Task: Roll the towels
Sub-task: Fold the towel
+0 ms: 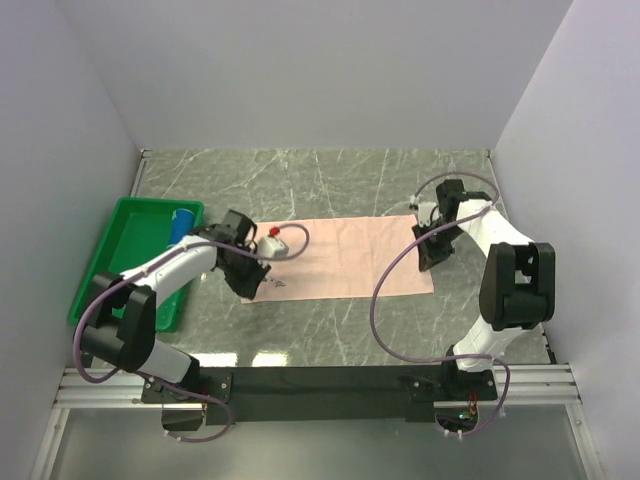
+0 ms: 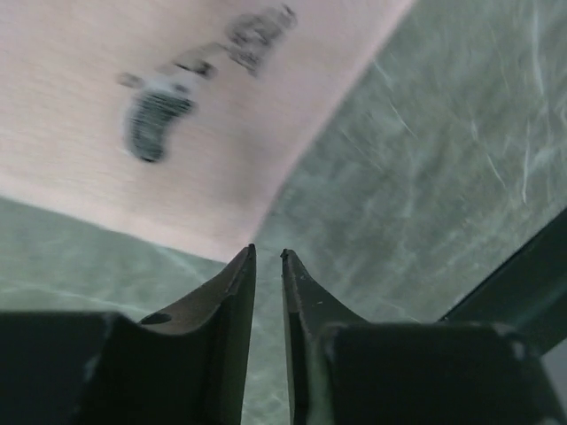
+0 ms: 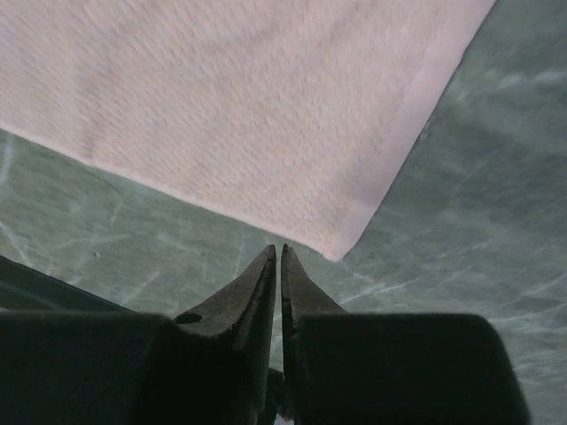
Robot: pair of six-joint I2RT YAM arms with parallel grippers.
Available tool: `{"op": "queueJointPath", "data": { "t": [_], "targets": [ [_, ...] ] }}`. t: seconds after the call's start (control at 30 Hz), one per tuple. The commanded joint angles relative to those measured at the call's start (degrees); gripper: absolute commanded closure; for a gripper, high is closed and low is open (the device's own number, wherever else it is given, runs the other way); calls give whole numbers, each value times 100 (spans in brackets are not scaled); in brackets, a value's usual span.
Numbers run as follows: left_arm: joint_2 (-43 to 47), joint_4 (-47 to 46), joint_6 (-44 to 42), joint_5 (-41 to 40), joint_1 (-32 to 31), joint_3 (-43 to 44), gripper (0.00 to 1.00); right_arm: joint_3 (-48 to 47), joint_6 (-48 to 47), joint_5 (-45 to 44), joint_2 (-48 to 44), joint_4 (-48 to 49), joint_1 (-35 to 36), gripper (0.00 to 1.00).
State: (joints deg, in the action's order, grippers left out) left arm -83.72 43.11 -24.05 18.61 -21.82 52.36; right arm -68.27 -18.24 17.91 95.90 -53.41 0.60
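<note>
The pink towel [image 1: 345, 255] lies spread flat at the middle of the marble table [image 1: 330, 180], long side running from 9 to 3 o'clock in the overhead view. Its left edge is partly covered by the left arm. On that end sits a small white piece with a red spot [image 1: 272, 243]; whether it belongs to the arm or lies on the cloth is hard to tell.

The left gripper [image 1: 258, 285] hangs over the towel's end at 9 o'clock. In its wrist view the left gripper [image 2: 268, 255] has its jaws narrowly apart with nothing between them. The tips stand just short of a corner of the pink towel [image 2: 177, 186]. Dark marks [image 2: 159, 119] on the cloth there are too blurred to read.

The right gripper [image 1: 430, 262] is at the towel's 3 o'clock edge. In its wrist view the right gripper [image 3: 278, 251] has its jaws all but closed, only a slit between them, and empty. A hemmed corner of the pink towel [image 3: 221, 106] lies just beyond the tips, toward 1 o'clock.

At 9 o'clock the green tray [image 1: 135, 235] holds the blue towel [image 1: 184, 222], its nearer end hidden behind the left arm.
</note>
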Motion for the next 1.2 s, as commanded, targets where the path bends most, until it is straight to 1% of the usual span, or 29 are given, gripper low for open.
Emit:
{"op": "queueJointPath", "data": {
  "t": [0.0, 0.07, 0.23, 0.53, 0.57, 0.7, 0.77, 1.0, 1.17],
  "targets": [
    [111, -233, 278, -366, -234, -234, 77, 270, -110, -323, -194, 216, -34, 87],
    [41, -356, 366, -437, -261, -305, 78, 410, -57, -367, -107, 322, -34, 91],
    [-74, -479, 437, -779, -261, -244, 81, 508, -13, -394, -10, 480, -34, 91],
    [-381, -646, 410, -868, -261, -331, 82, 569, 48, -578, 227, 656, -34, 92],
    [-469, -690, 436, -920, -261, -340, 82, 604, 66, -596, 245, 674, -34, 94],
    [-662, -769, 463, -1026, -261, -419, 84, 745, 101, -815, 351, 797, -34, 97],
    [-654, -804, 445, -1105, -261, -481, 85, 841, 66, -859, 316, 805, -25, 98],
    [-645, -796, 454, -1105, -261, -586, 86, 930, -48, -807, -246, 595, -25, 97],
    [-663, -804, 419, -1140, -252, -604, 86, 982, -92, -850, -116, 594, -34, 97]
  ]
}}
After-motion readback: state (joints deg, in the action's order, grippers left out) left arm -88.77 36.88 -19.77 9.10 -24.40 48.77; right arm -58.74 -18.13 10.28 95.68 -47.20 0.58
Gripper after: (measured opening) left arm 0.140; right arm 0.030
